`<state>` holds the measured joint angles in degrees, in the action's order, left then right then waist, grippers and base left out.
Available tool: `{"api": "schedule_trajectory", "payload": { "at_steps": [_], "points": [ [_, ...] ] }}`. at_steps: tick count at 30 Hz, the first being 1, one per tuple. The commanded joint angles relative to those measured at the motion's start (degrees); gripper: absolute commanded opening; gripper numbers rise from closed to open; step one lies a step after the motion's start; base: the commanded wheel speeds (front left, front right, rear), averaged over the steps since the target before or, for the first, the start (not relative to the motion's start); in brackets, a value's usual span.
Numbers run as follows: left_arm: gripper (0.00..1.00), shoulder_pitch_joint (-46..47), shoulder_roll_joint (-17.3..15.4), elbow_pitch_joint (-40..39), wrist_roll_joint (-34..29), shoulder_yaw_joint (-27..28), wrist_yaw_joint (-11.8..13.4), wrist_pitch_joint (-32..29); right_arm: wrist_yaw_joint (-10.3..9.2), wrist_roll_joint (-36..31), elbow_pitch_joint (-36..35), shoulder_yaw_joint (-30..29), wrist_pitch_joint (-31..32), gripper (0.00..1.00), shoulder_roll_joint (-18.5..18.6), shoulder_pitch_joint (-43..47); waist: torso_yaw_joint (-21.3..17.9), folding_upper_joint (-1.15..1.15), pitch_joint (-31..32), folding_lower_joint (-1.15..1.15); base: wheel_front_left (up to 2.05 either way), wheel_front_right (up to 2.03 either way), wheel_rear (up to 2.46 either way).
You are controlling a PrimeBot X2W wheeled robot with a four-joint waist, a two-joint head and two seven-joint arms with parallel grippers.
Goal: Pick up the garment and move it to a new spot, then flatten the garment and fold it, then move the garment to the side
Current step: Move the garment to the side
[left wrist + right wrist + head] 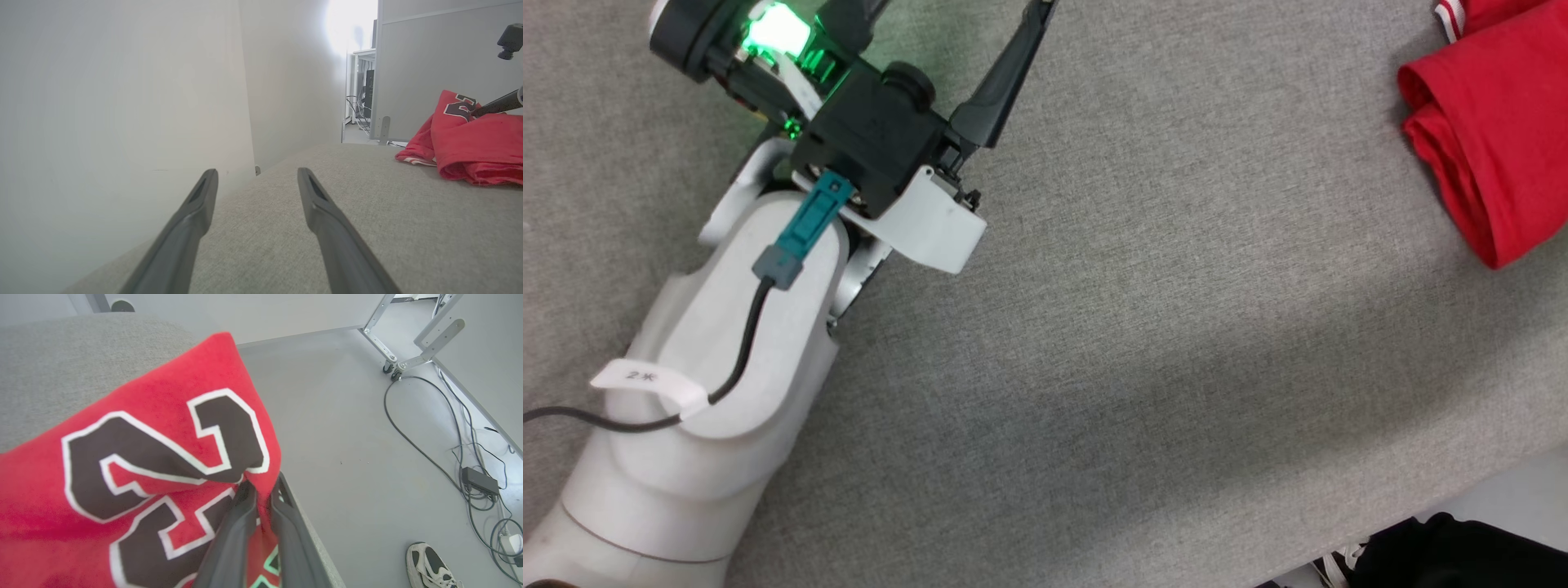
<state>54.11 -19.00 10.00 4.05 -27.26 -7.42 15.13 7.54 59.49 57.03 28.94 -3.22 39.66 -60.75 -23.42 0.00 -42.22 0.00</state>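
The left end effector [256,173] hangs over the bare grey table [1176,327] with its two dark fingers spread wide and nothing between them. From the head view its pale forearm [711,392] reaches up from the lower left, a black cable running along it and a green light [776,33] glowing at the wrist.

The garment [1494,139] is off at the robot's right side of the table, well apart from that left arm – a red bundle with a bit of red-and-white striped trim showing at its far end. In the left wrist view it sits as a rumpled heap [478,151] on the table, one part pulled up higher than the rest.

The right end effector [264,486] has its fingers drawn nearly together on a fold of the red cloth, pinching it right beside the black, white-outlined number [163,449]. That raised fold stands up near the table's edge, with grey floor [347,437] beyond it.

On that floor lie loose black cables [470,457] and the wheeled foot of a partition [392,365], and a person's white shoe [427,565] shows at the lower right.
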Motion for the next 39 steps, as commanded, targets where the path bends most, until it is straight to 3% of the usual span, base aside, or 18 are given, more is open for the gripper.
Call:
{"api": "schedule_trajectory", "payload": {
  "at_steps": [1,17,19,20,21,28,35,39],
  "points": [
    [1.00,0.31,-0.23,0.59,0.10,-0.21,-0.10,-0.02,-0.11,0.17,1.02,0.31,-1.07,0.00,-0.12,-0.99,-0.23,0.00,-0.33,0.00,0.00,0.00,0.00],
    [1.00,0.32,-2.44,2.68,0.75,-1.75,-0.01,-0.03,-0.11,0.44,10.65,4.96,-7.74,0.00,-4.39,-4.09,0.11,0.00,-1.44,0.00,0.00,0.00,0.00],
    [1.00,0.00,-2.52,2.83,0.91,-1.62,0.17,-0.02,-0.11,0.00,12.00,5.18,-8.86,0.43,-4.51,-4.63,0.33,0.00,-1.11,0.00,0.00,0.00,0.00],
    [1.00,-0.29,-2.43,2.78,1.09,-1.46,0.34,-0.02,-0.11,-0.16,12.43,5.40,-9.22,0.84,-4.61,-4.58,0.45,0.00,-0.79,0.00,0.00,0.00,0.00],
    [1.00,-0.60,-2.27,2.67,1.12,-1.35,0.44,-0.02,-0.11,-0.27,12.80,5.66,-9.49,1.00,-4.62,-4.39,0.59,0.00,-0.37,0.00,0.00,0.00,0.00],
    [1.00,-5.13,-0.24,1.03,2.90,0.07,2.07,-0.03,-0.11,-3.27,12.99,9.16,-10.92,1.00,-3.19,-2.73,2.02,0.00,4.69,0.00,0.00,0.00,0.00],
    [1.00,-14.59,1.11,-1.18,4.81,3.72,3.76,-0.02,-0.11,-7.22,8.29,13.86,-11.84,1.00,-2.01,-0.05,4.89,0.00,12.36,0.00,0.00,0.00,0.00],
    [1.00,-21.15,2.33,-1.16,5.74,6.15,4.04,-0.02,-0.11,-9.80,3.51,12.75,-11.99,1.00,-1.39,1.02,7.19,0.00,16.83,0.00,0.00,0.00,0.00]
  ]
}}
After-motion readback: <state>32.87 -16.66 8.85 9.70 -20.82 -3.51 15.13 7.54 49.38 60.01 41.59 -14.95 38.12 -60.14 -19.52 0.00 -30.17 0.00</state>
